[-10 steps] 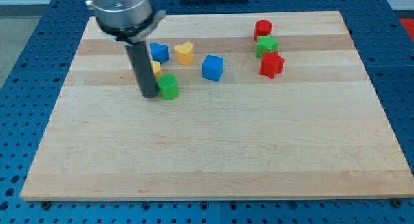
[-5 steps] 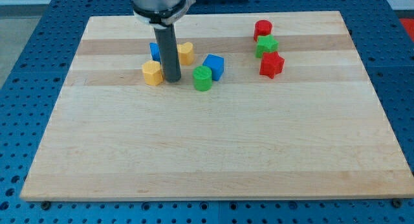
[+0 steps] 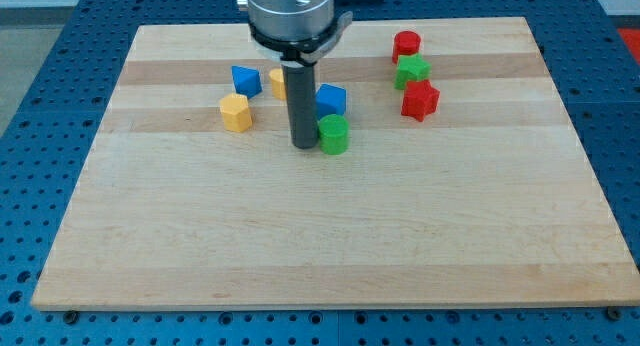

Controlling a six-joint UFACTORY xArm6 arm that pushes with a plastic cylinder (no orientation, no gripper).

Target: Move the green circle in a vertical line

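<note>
The green circle (image 3: 334, 135) is a short green cylinder on the wooden board (image 3: 320, 236), just below a blue cube (image 3: 331, 99). My tip (image 3: 303, 145) rests on the board right against the green circle's left side. The rod rises from there towards the view's top and hides part of a yellow block (image 3: 277, 82) behind it.
A blue block (image 3: 245, 80) and a yellow hexagon (image 3: 235, 113) lie to the tip's left. At the upper right a red cylinder (image 3: 406, 44), a green star-like block (image 3: 411, 71) and a red star-like block (image 3: 420, 100) stand in a column.
My tip has moved rightward and slightly down the view, from beside the yellow hexagon. The green circle has slid right with it, ending under the blue cube.
</note>
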